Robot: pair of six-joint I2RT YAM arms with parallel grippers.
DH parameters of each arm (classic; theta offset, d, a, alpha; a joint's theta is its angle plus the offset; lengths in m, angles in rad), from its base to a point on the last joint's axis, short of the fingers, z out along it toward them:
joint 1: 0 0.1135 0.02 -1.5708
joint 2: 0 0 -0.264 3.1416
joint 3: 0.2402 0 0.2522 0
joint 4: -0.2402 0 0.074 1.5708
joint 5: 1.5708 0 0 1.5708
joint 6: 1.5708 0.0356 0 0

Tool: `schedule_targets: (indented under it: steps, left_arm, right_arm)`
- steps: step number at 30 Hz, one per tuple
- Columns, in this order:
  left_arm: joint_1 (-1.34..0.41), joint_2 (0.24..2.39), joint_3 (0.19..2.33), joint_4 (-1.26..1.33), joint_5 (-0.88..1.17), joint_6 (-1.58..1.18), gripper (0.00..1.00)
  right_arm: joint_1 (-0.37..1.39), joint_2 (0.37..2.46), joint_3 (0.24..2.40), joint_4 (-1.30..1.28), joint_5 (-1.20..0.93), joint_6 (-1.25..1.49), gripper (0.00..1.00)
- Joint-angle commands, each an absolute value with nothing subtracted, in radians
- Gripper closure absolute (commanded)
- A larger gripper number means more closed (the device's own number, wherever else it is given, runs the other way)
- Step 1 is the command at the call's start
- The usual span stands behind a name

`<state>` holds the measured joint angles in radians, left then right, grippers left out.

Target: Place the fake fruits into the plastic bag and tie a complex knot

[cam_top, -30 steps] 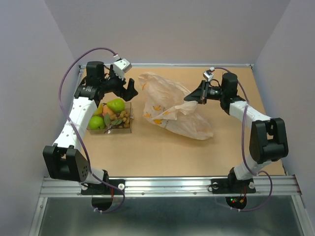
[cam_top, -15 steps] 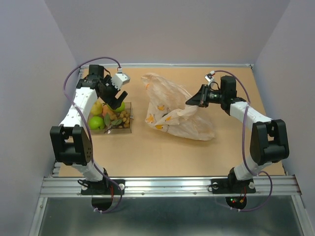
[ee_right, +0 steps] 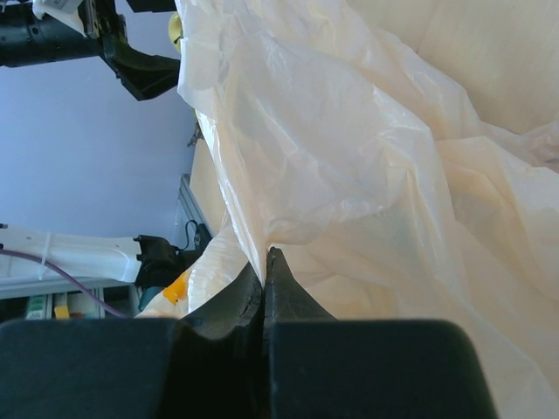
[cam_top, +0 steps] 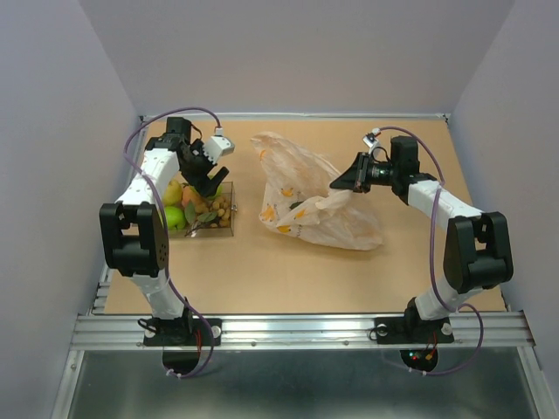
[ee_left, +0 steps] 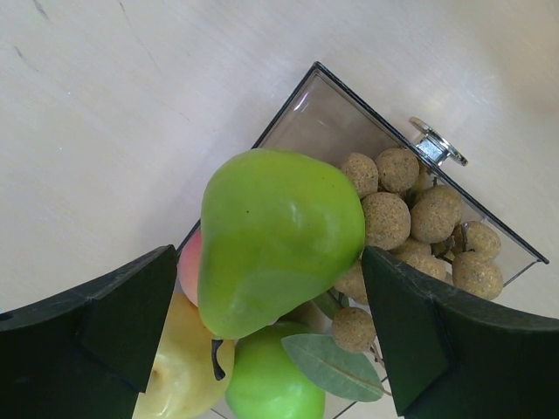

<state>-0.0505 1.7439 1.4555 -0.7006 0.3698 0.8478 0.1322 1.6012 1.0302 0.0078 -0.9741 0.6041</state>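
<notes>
Straddling the green pear [ee_left: 279,236], the left claw [ee_left: 266,255] gapes.

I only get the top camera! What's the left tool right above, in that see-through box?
Observer: A big green pear, on top of the other fruit in the clear tray; the left tool stands open on either side of it.
Operator: Are the little brown balls next to it?
Observer: Yes, the small brown balls are heaped right beside the pear, on its right in the left wrist view.
Operator: Is the right tool really holding the bag?
Observer: Yes, the right tool is shut, with a fold of the plastic bag pinched between its tips.
</notes>
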Motion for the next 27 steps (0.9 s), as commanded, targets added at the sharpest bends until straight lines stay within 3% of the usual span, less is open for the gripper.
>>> schedule_targets:
  steps: [1,5,15,19,21,25,27]
  left_arm:
    - [-0.054,1.753,1.485,-0.707,0.400,0.857,0.07]
    - [-0.054,1.766,1.509,-0.733,0.433,0.853,0.21]
    - [-0.052,1.764,1.532,-0.753,0.451,0.836,0.31]
    - [-0.052,1.750,1.577,-0.778,0.460,0.831,0.41]
    - [-0.051,1.747,1.589,-0.784,0.453,0.833,0.38]
    - [-0.052,1.750,1.569,-0.778,0.437,0.838,0.19]
    - [-0.051,1.755,1.548,-0.773,0.436,0.841,0.18]
  right_arm:
    - [0.133,1.592,1.035,0.012,-0.973,0.578,1.00]
    - [0.133,1.600,1.039,0.011,-0.973,0.574,1.00]
    - [0.132,1.606,1.045,0.003,-0.974,0.566,1.00]
    - [0.132,1.606,1.049,0.005,-0.973,0.568,0.99]
    - [0.133,1.608,1.049,0.005,-0.976,0.566,1.00]
    - [0.133,1.612,1.051,0.005,-0.976,0.565,1.00]
    - [0.132,1.611,1.051,0.005,-0.976,0.565,1.00]
